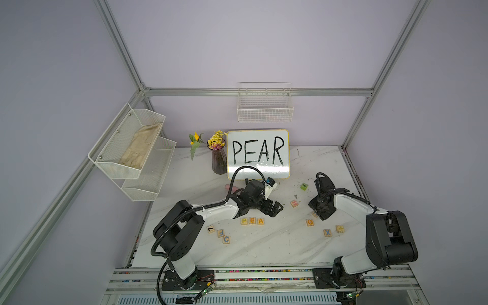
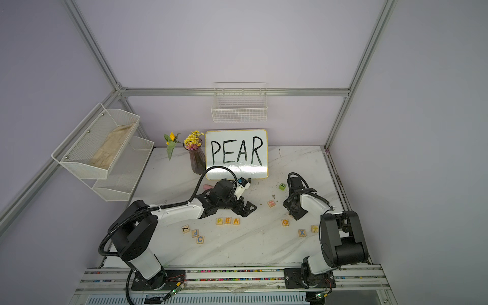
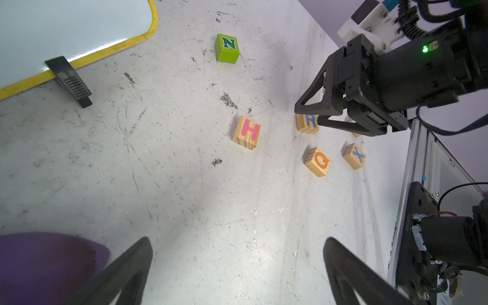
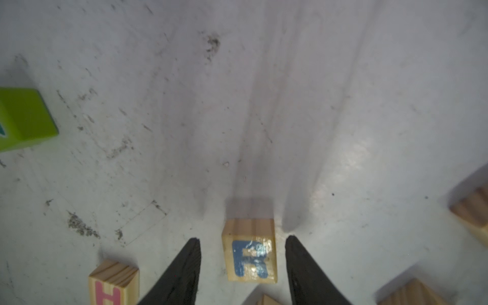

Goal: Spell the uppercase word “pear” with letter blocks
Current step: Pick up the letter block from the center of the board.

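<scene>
– progress first: p block [image 1: 244, 221], e block [image 1: 252, 220] and a block [image 1: 261, 221] sit touching in a row mid-worktop [image 1: 264, 250]. why is the right end effector [image 4: 242, 237] down so low?
– it's after the r block [image 4: 249, 254], the one letter missing. that block lies flat on the worktop, blue letter up, between the two fingers. a sliver of bare surface shows on each side, so the jaws stand part open and grip nothing. i'd say the pinch is the step in hand.
– and the left end effector [image 3: 237, 239]?
– spread wide, empty, hanging just behind the a block. that's close to the free spot where the r belongs, so it may crowd the delivery.
– what else is around?
– the h block [image 3: 247, 132] lies between the r block and the row. the q block [image 3: 317, 161] is just beside the r, the x block [image 3: 354, 155] past it, and a yellow-lettered wooden block [image 4: 472, 211] sits off one finger. the green n cube [image 3: 227, 47] is apart, toward the whiteboard [image 1: 258, 153]. a low carry could shove the h, so lifting clear first looks wise.
</scene>
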Motion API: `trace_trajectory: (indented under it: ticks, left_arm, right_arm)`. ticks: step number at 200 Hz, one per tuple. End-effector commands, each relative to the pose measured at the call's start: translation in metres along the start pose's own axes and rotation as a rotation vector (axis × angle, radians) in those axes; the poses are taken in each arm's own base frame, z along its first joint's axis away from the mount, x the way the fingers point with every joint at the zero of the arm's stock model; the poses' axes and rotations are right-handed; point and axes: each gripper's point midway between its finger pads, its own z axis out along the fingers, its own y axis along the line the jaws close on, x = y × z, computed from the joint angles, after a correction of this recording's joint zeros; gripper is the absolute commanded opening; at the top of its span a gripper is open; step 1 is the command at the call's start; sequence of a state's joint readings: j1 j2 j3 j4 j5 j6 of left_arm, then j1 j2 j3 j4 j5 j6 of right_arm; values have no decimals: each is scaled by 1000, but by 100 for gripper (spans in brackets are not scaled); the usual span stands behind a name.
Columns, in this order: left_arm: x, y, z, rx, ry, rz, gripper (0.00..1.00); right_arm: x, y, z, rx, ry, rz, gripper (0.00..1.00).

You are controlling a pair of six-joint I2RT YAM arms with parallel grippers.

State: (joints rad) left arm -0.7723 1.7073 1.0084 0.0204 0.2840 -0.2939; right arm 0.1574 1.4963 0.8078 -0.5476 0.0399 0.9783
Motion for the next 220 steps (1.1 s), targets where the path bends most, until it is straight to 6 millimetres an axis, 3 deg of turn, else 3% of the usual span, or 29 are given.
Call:
trace_trajectory:
  ticks: [1, 84, 149, 191, 220]
  left_arm:
    - [-45, -14, -9, 34, -104, 46, 100]
    - [-43, -13, -10, 32, -100, 37, 100]
    - [-45, -14, -13, 33, -108, 32, 100]
    - [-48, -16, -21, 31, -130, 32, 100]
    - [-47, -17, -29, 25, -146, 19, 100]
  right_arm:
    - [9, -7, 1, 12, 38, -35, 53]
    - [6, -17, 10, 65, 18, -65, 47]
    - [-2, -13, -3, 42, -25, -79, 36]
    - [-15, 6, -37, -27, -105, -166, 33]
    - [0, 41, -57, -88, -138, -345, 33]
